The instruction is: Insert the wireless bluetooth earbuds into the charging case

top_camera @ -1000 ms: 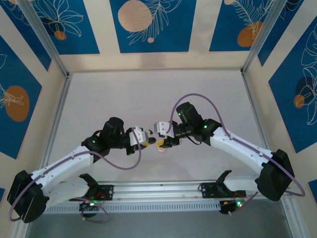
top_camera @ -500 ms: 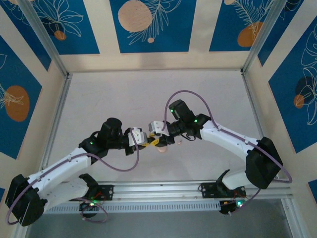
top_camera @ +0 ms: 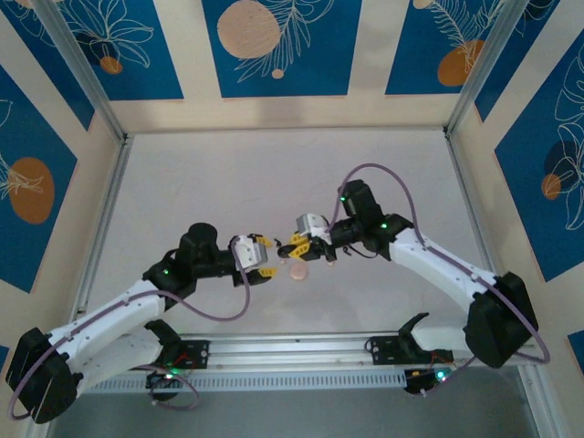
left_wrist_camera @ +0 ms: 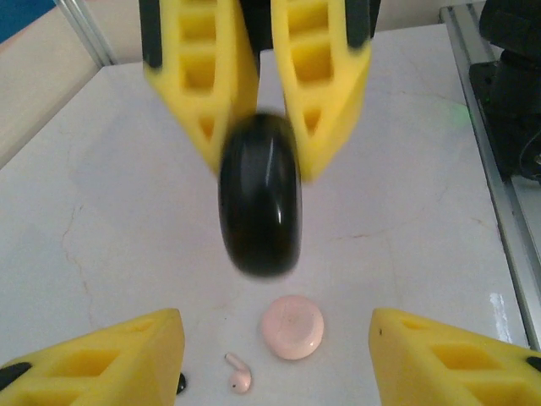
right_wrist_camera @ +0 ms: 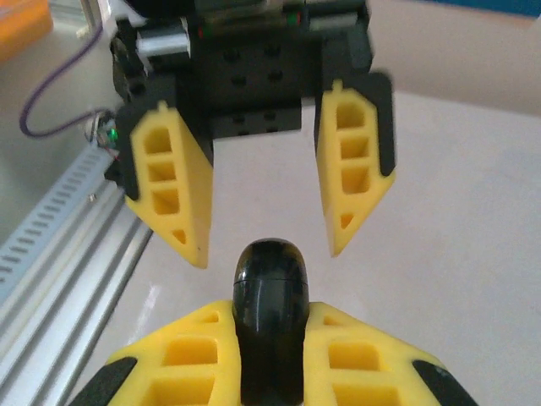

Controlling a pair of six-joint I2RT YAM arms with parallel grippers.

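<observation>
Both arms reach in toward mid-worktop [left_wrist_camera: 101,186], pincers nose to nose. My right pincer [top_camera: 296,247] is clenched on the black charging case [right_wrist_camera: 270,288]: the round case stands on edge, upright, squeezed between the two yellow fingers [right_wrist_camera: 190,355] with its upper half poking out past the tips. My left pincer [top_camera: 265,258] is released, its fingers spread wide with nothing between them, and it faces the black case from just beside it without touching. Down on the worktop under the two pincers lies the pink charging case [left_wrist_camera: 292,327], flat. Near it, on its left in my left wrist view, lies one pink earbud [left_wrist_camera: 238,373], apart from the case and not in any case. A small dark speck [left_wrist_camera: 180,385] sits at the edge of my left finger; too little shows to tell what it is.
</observation>
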